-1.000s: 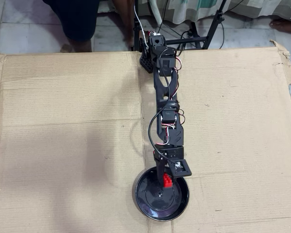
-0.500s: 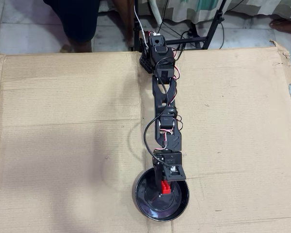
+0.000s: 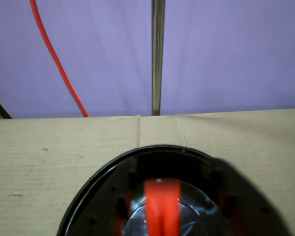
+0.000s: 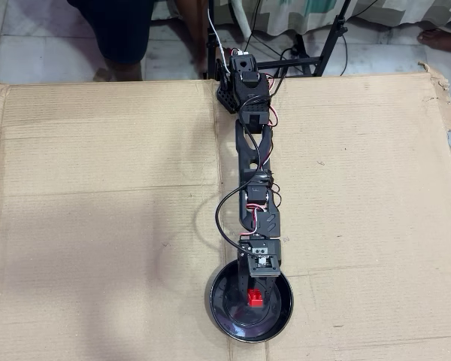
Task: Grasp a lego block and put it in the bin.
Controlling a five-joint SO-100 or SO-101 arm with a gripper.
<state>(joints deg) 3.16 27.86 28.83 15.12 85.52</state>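
Cardboard sheet (image 4: 98, 226) wide and bare left and right of arm. Arm (image 4: 254, 150) stretched straight from base toward near edge, gripper (image 4: 254, 289) over bin (image 4: 222, 312). One lego block (image 4: 254, 298) inside bin, near centre; jaw state unclear, can't tell whether block is gripped. One bin, close to sheet's bottom edge.

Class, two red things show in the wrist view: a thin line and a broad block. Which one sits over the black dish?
The lego block, broad and red, sits over the bin. The thin red cable runs across the purple background, beyond the cardboard.
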